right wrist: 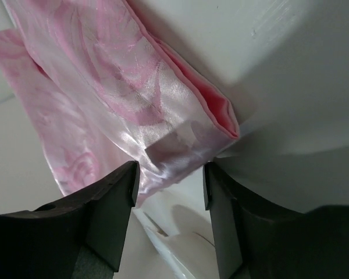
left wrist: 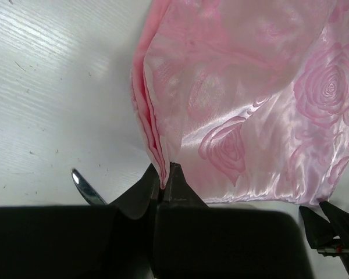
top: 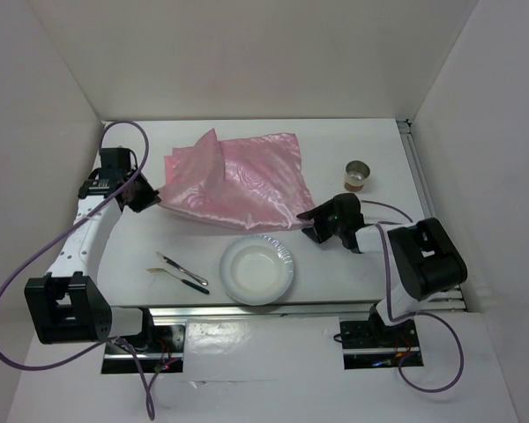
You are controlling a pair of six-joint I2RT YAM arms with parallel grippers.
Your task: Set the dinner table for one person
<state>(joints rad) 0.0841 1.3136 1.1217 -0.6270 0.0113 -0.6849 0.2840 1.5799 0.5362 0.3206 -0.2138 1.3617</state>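
A pink shiny cloth [top: 234,181] lies rumpled on the white dinner table [top: 335,264], folded over at its back left. My left gripper [top: 150,196] is shut on the cloth's left edge; the left wrist view shows the folded pink hem [left wrist: 157,157] pinched between the fingertips. My right gripper [top: 310,225] is open at the cloth's front right corner [right wrist: 180,145], which lies between the fingers without being clamped. A white paper plate [top: 257,269] sits at the front centre, just left of the right gripper. A fork and knife [top: 183,271] lie left of the plate.
A small metal cup [top: 359,175] stands at the right, behind the right arm. White walls close the back and both sides. A metal rail [top: 247,310] runs along the front. A purple cable loops over the left arm.
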